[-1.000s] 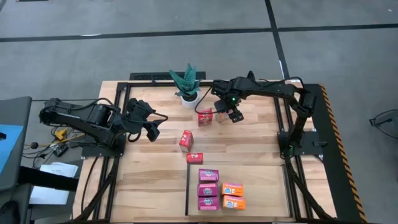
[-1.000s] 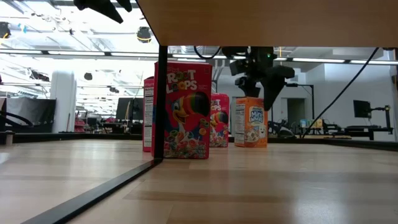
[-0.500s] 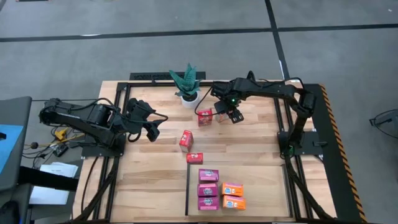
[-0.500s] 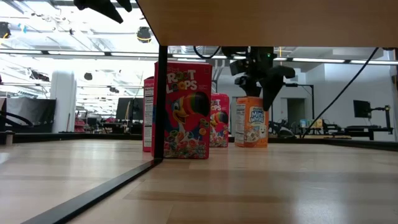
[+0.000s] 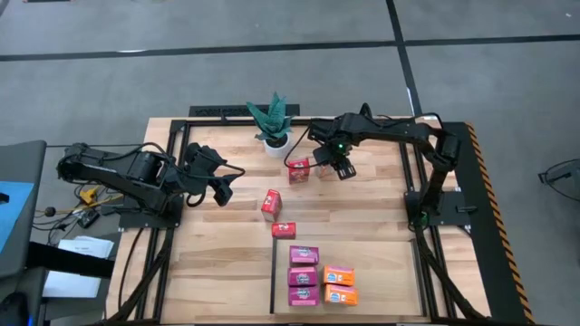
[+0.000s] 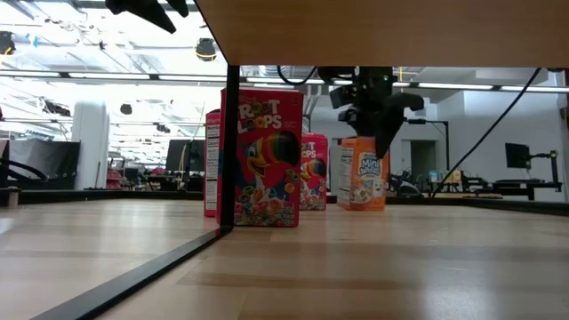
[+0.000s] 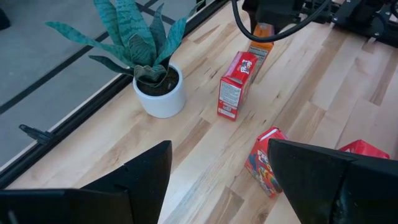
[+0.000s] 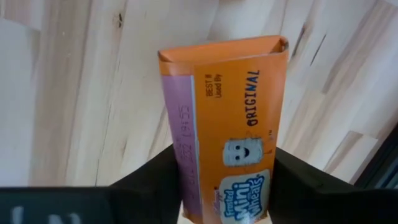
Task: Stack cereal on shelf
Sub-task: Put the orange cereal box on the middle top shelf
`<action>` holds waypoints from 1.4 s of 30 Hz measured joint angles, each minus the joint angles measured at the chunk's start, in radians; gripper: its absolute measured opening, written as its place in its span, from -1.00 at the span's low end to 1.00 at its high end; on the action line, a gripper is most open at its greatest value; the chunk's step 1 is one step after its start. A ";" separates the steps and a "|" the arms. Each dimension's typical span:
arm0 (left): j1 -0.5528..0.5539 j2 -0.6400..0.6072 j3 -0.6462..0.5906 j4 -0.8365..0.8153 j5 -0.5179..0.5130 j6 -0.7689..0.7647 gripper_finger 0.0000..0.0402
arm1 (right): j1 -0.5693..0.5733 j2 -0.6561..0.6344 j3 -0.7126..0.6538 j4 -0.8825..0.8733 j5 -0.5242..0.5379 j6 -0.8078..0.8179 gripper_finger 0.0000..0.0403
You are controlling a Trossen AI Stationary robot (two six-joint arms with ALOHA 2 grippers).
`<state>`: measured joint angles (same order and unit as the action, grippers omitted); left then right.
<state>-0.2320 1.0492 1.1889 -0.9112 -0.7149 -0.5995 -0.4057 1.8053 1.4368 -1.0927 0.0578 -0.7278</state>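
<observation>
Layout, as you see it from above: shelf panel (image 5: 381, 272) fills the table's 5 o'clock quarter and already carries five cereal boxes in two neat columns, three magenta boxes (image 5: 303, 274) and two orange boxes (image 5: 339, 285). Like colours sit together, so you can read the sort as by colour; the orange column is prob. one short.

Loose stock: red box near the plant (image 5: 298, 170) stands at approx. 12 o'clock of table centre, just beside the potted plant (image 5: 273, 122). Two more red boxes, upper (image 5: 270, 204) and lower (image 5: 284, 230), lie near centre, off the shelf.

Right gripper (image 5: 323, 164) hangs over the third orange box (image 8: 224, 127) at 12 o'clock, beside the red one. In the wrist view its two dark fingers (image 8: 158, 177) flank the box's long sides, mid-wide, at or v. near contact. In the low view the box (image 6: 363, 172) leans slightly, so grip is prob. starting; whether it is firm, you cannot tell.

Left gripper (image 5: 220, 187) waits at 9 o'clock, jaws wide apart, holding nothing, facing the plant and red boxes.
</observation>
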 joint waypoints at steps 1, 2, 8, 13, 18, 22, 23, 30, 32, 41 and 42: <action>0.000 0.000 0.000 0.000 0.000 0.000 0.27 | 0.000 0.000 0.000 -0.002 0.000 0.006 -0.06; 0.000 0.000 0.000 0.000 0.000 0.000 0.27 | 0.000 0.000 0.003 -0.010 0.000 0.014 -0.09; 0.000 0.000 0.000 0.000 0.000 0.001 0.27 | 0.000 -0.002 0.084 -0.129 -0.002 0.065 -0.22; 0.000 0.000 0.000 0.000 0.001 0.001 0.27 | 0.006 -0.002 0.220 -0.301 -0.008 0.194 -0.25; 0.000 0.000 0.000 0.000 0.001 0.001 0.27 | 0.051 -0.003 0.400 -0.486 -0.033 0.365 -0.23; 0.000 0.000 0.000 0.000 0.001 0.001 0.27 | 0.118 -0.063 0.478 -0.474 -0.062 0.487 -0.21; 0.000 0.000 0.000 -0.001 0.001 0.001 0.27 | 0.144 -0.083 0.496 -0.474 -0.060 0.514 -0.21; 0.000 0.000 0.000 -0.001 0.001 0.002 0.27 | 0.308 -0.212 0.513 -0.481 -0.063 0.887 -0.24; 0.000 0.000 0.000 -0.001 0.001 0.002 0.27 | 0.379 -0.248 0.515 -0.479 -0.066 0.999 -0.26; 0.000 0.000 0.000 -0.001 0.001 0.020 0.27 | 0.673 -0.282 0.514 -0.479 -0.086 1.388 -0.32; 0.000 0.000 0.000 -0.001 0.001 0.020 0.27 | 0.704 -0.277 0.513 -0.478 -0.086 1.416 -0.33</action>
<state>-0.2321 1.0492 1.1885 -0.9119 -0.7139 -0.5795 0.2982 1.5285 1.9499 -1.5703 -0.0284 0.6884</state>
